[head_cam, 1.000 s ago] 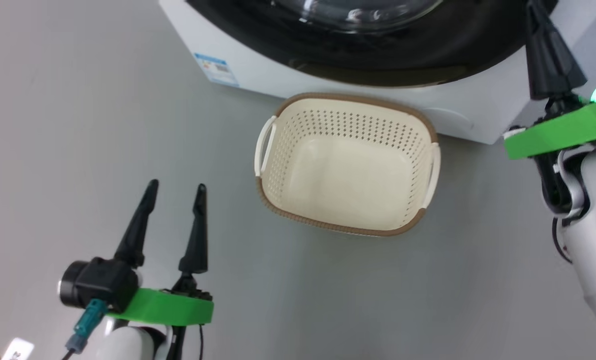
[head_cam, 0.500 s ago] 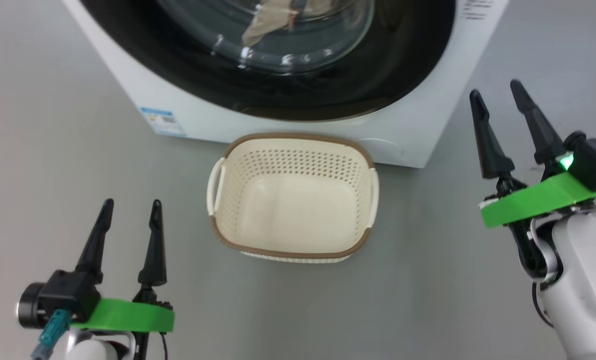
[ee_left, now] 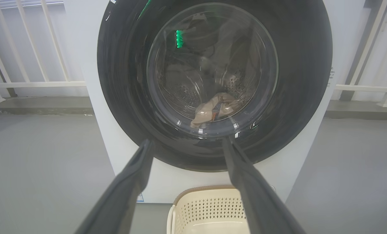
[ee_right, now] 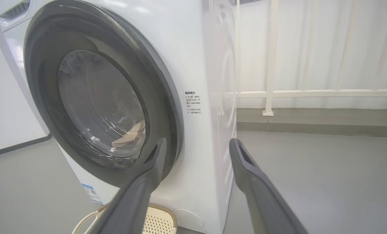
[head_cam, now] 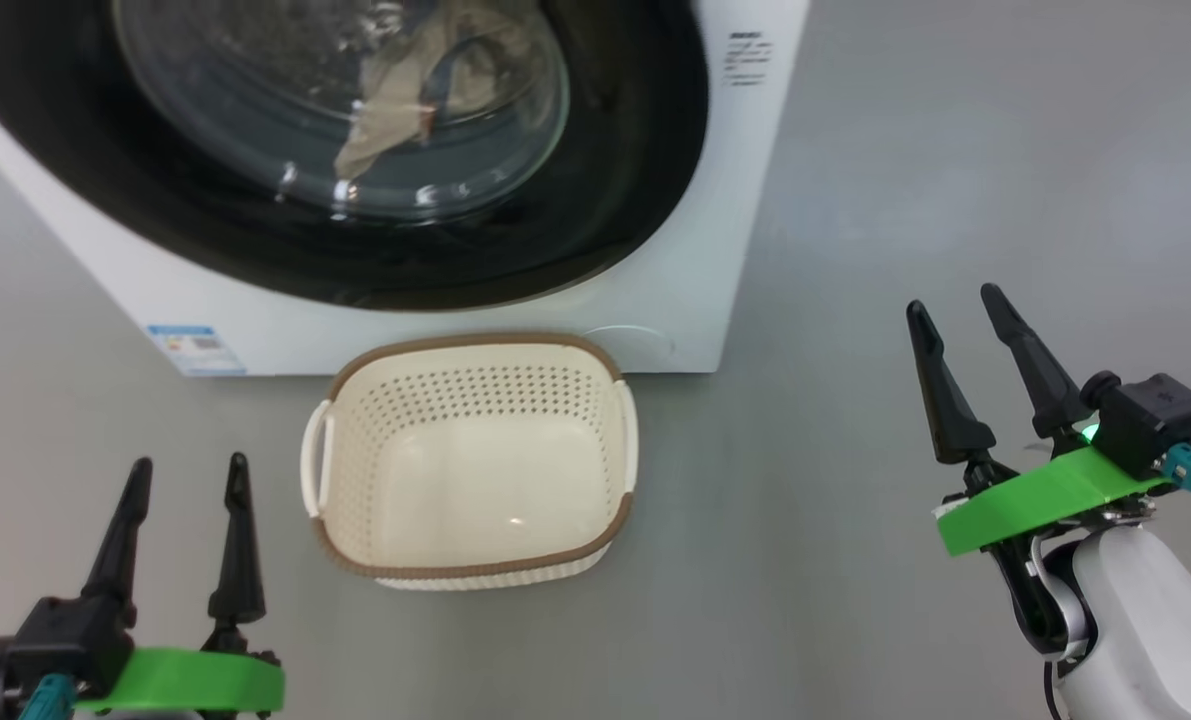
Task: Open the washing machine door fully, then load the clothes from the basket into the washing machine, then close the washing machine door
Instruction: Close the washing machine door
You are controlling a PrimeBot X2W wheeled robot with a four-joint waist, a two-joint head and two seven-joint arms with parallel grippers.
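Hovering over the grey floor (head_cam: 905,150) at the lower left of the head view, the left gripper (head_cam: 189,465) has its two dark fingers spread apart with nothing between them. Just right of it sits the basket (head_cam: 465,340) (its bare cream bottom showing), close against the foot of the washing machine (head_cam: 725,200), near the blue label (head_cam: 187,348). Above, the washing machine door (head_cam: 645,160) lies flush with the white front, and the clothes (head_cam: 385,130) show as a cream bundle behind its glass. Well right of the machine, the right gripper (head_cam: 953,298) is likewise parted and holds nothing.
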